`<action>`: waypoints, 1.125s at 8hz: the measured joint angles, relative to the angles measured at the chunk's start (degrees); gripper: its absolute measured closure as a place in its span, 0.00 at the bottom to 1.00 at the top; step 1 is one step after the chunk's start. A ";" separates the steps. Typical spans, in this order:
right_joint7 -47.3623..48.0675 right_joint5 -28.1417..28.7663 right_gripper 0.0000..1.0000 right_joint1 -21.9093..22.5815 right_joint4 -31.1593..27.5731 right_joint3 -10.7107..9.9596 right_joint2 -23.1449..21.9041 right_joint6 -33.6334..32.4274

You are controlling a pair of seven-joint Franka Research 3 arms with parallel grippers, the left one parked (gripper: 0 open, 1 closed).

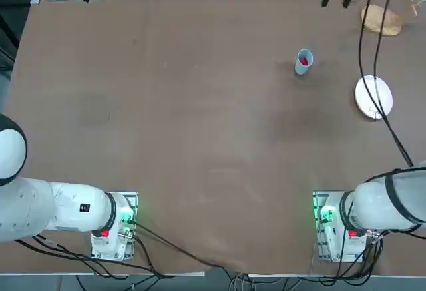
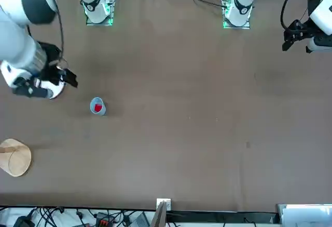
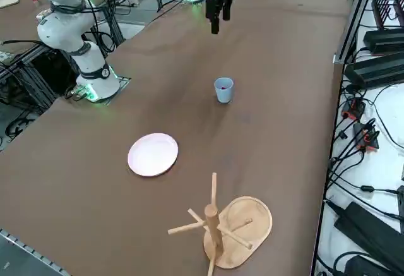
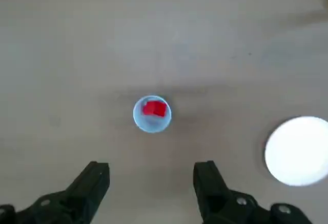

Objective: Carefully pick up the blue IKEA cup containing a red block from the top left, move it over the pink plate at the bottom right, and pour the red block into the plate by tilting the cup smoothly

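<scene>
Blue tumbler (image 4: 152,123): likely light, stiff plastic | you'd best grip mid-wall, gently; red cube (image 4: 155,108) may rattle | R pincer (image 4: 151,175) wide open, w/ nothing held

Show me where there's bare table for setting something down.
Widest bare patch: from the blue cup to the table's left edge. Another: between plate and right arm's base. Crowded: the far right, with cup, plate, wooden stand, and open right claw overhead.

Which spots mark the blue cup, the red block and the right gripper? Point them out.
Blue cup (image 3: 224,93): right side view, outer wall.
Red block (image 4: 154,108): right wrist view, top.
Right gripper (image 4: 151,175): right wrist view, between its fingertips.
</scene>
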 joint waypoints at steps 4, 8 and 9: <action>0.32 0.00 0.00 1.27 -3.05 0.01 4.83 8.27; 4.65 -0.01 0.00 3.43 -10.83 0.02 3.83 15.36; 4.74 -0.01 0.00 3.56 -14.04 0.03 2.69 18.43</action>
